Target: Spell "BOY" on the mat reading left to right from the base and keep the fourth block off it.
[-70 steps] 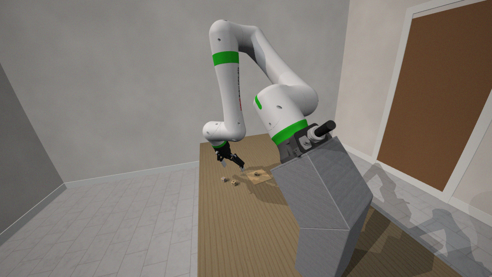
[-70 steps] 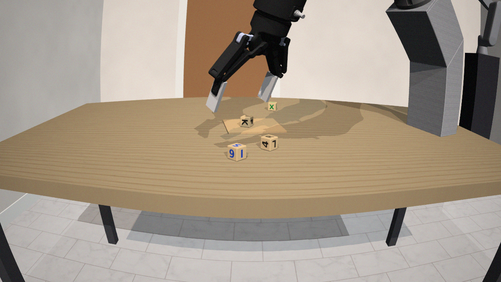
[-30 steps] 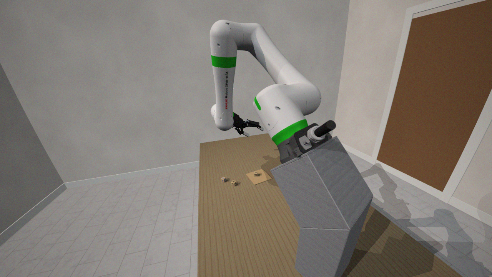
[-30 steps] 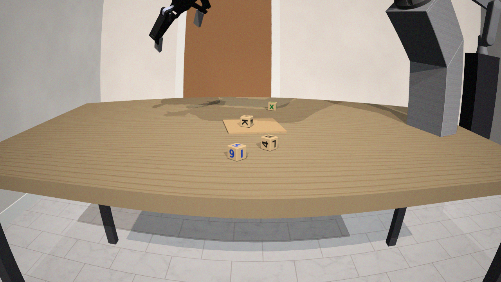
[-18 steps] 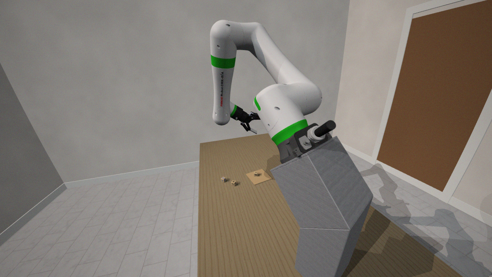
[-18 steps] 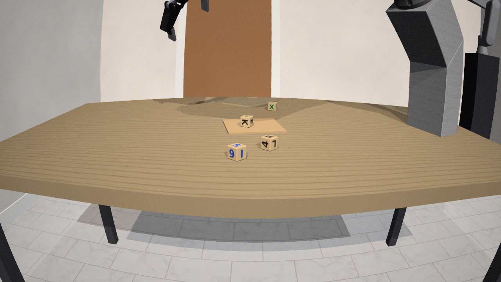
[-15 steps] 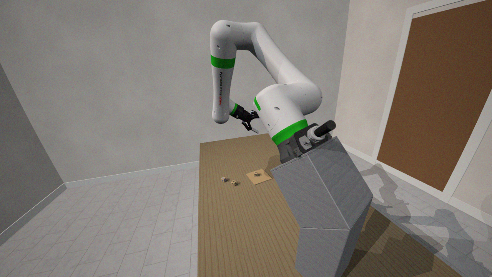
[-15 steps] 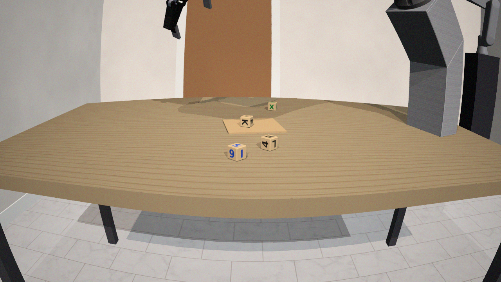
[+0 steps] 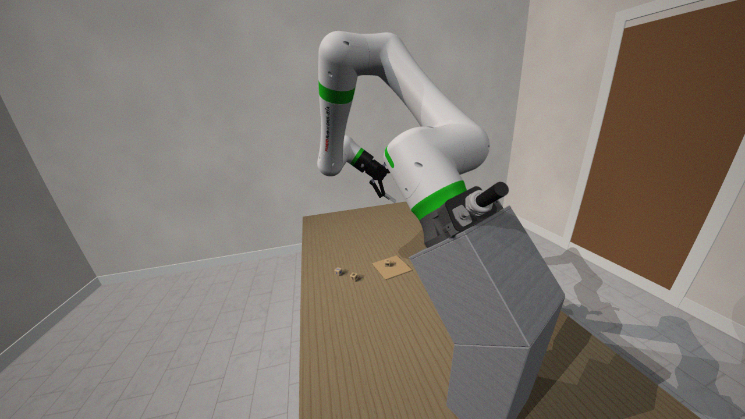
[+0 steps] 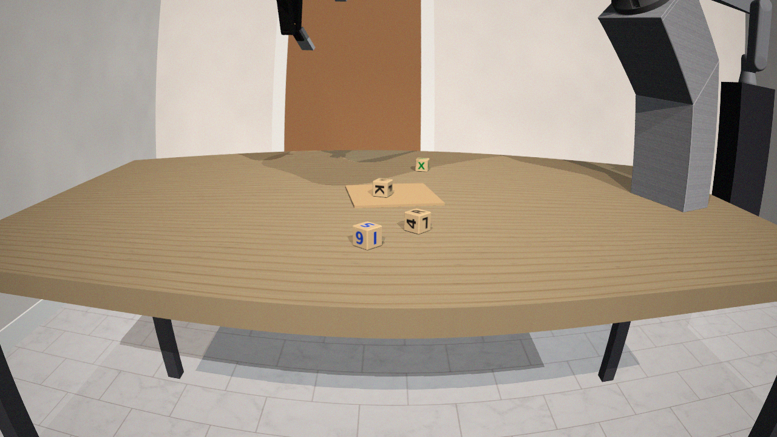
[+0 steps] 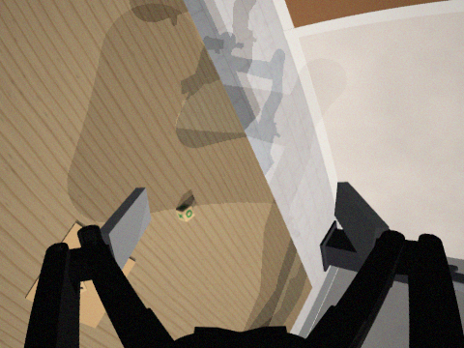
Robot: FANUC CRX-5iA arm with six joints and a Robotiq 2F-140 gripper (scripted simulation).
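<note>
The jaws [image 9: 386, 186] stand wide open, mostly cropped from the exterior view; the mat [image 9: 391, 269] [image 10: 396, 196] [image 11: 95, 309] is partly hidden in the wrist view.

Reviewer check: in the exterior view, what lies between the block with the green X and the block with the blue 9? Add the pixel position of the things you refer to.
The tan mat [image 9: 398, 272] [image 10: 358, 200] [image 11: 94, 306], with the K block [image 9: 387, 263] [image 10: 382, 187] on it, lies between them in the exterior view.

Blue 5, 9 and 1-like stroke borne by one block [image 9: 338, 271] [image 10: 367, 236]; black R, 4, L by neighbouring block [image 9: 354, 276] [image 10: 417, 221]; K by mat block [image 9: 388, 263] [image 10: 382, 187]; green X, O by far block [image 10: 422, 164] [image 11: 186, 213]
</note>
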